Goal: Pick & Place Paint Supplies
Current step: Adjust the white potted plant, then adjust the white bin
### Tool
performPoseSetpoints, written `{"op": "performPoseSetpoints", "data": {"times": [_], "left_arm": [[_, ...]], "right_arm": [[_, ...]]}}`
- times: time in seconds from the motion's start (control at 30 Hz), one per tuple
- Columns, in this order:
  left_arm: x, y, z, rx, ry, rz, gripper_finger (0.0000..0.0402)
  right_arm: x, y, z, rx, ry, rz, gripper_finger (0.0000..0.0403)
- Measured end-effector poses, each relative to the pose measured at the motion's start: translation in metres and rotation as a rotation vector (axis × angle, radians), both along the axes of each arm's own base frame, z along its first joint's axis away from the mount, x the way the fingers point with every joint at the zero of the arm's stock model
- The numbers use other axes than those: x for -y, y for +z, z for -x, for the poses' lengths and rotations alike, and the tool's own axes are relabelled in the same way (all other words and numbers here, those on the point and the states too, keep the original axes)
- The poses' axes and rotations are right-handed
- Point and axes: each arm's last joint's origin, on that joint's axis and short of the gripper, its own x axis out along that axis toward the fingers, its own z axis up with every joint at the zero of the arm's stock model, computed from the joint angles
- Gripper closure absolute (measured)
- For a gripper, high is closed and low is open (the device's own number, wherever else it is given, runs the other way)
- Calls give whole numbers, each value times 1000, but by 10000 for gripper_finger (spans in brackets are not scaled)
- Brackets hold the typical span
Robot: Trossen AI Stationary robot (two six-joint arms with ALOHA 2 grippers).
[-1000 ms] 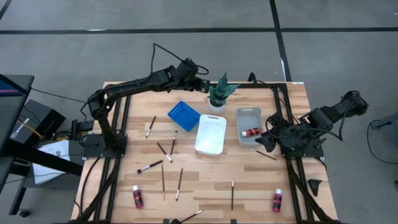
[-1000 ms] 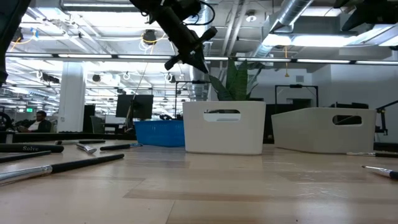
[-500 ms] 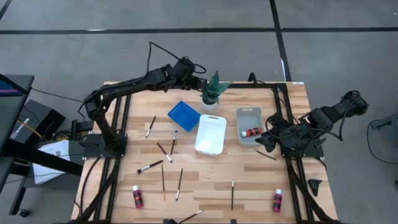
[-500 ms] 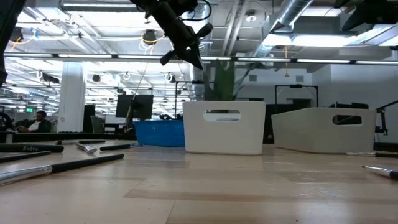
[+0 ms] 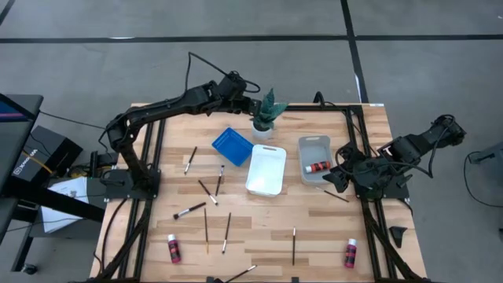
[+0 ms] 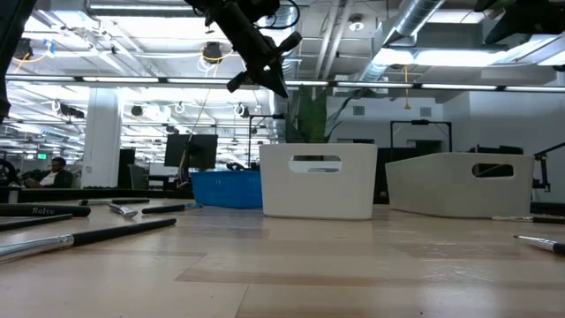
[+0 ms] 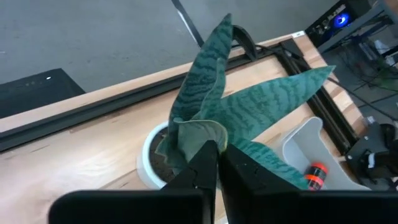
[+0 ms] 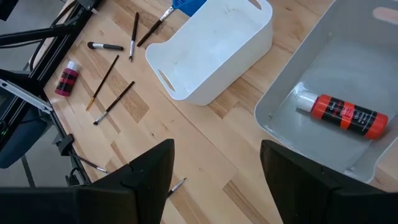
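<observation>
Several thin paintbrushes [image 5: 207, 191] lie scattered on the wooden table's left and near parts. One red bottle [image 5: 317, 167] lies in the grey tray [image 5: 314, 149]; two more stand near the front edge [image 5: 174, 248] [image 5: 350, 253]. At the far edge my left gripper [image 5: 253, 104] is shut on a leaf of the small green potted plant [image 5: 265, 114]. My right gripper [image 8: 217, 180] hangs open above the table by the grey tray [image 8: 323, 74], touching nothing. My left gripper pinches the curled tip of one striped leaf [image 7: 198, 132] between its two fingers [image 7: 205, 163], slanting down from the table's left side. The leaf bends toward the fingers. The white pot [image 7: 148, 163] sits below; whether it is clear of the table I cannot tell.
A blue tray [image 5: 232, 145] and a white tray [image 5: 266, 168] stand mid-table between the plant and the brushes. Black frame rails [image 5: 314, 110] run along the table's far edge and both sides.
My left gripper, shut on the leaf throughout, has barely moved. The plant has shifted left along the far edge, and its leaves fan up and right, away from the gripper. My right arm has kept still.
</observation>
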Motion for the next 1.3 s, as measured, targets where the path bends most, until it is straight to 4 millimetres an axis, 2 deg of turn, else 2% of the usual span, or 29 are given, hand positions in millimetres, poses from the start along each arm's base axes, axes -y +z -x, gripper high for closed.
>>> {"op": "performPoseSetpoints", "data": {"times": [0.2, 0.33, 0.53, 0.63, 0.73, 0.83, 0.9, 0.97, 1.1, 1.3], "left_arm": [[1, 3, 6, -24, -8, -9, 352], [8, 20, 21, -50, -16, -50, 320], [32, 17, 36, -177, -90, 6, 298], [56, 5, 34, -131, -161, 73, 307], [85, -14, 25, -89, -243, 93, 337], [111, -37, 10, 25, -284, 111, 387], [124, -57, -1, 80, -288, 146, 394], [134, -76, -10, 61, -265, 143, 399], [144, -101, -21, -12, -172, 52, 401], [137, -131, -37, -17, -126, 37, 401]], "right_arm": [[0, 0, 0, 4, 1, -4, 168], [0, 1, -1, 9, -5, -12, 168], [-1, 1, -1, 11, -10, -18, 168], [-1, 0, -1, 10, -11, -19, 168], [0, 0, 0, 8, -14, -20, 168], [0, 0, 0, 7, -11, -15, 168], [0, 0, 0, 6, -6, -11, 168], [0, 0, 0, 5, 0, -7, 168], [0, 0, 0, 0, 8, -1, 168], [0, 0, 0, -5, 13, 3, 168]]}}
